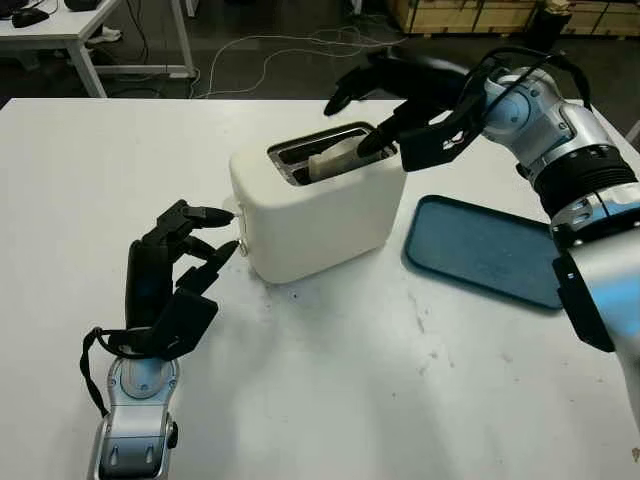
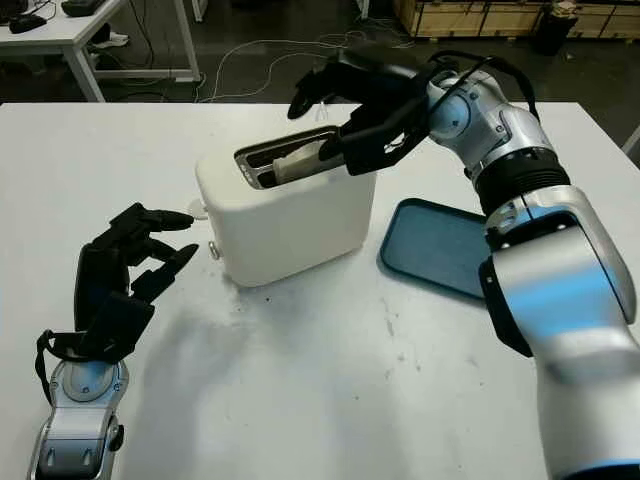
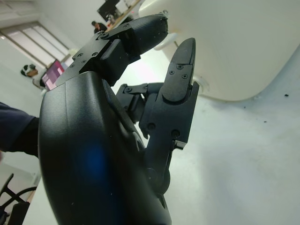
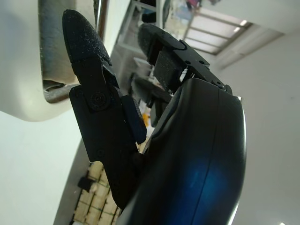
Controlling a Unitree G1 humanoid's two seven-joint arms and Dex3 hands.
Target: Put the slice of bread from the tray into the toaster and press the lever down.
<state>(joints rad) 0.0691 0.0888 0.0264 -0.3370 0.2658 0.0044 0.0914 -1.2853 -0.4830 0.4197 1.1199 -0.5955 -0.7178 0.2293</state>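
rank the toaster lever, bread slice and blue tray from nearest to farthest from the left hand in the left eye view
From the left hand, held above the table beside the toaster:
1. Toaster lever, on the toaster's end face, just past the fingertips.
2. Bread slice, in the top slot, under the right hand.
3. Blue tray, beyond the toaster.

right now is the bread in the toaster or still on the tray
In the toaster. The slice of bread stands in the slot of the toaster, its top edge poking out; the tray holds none.
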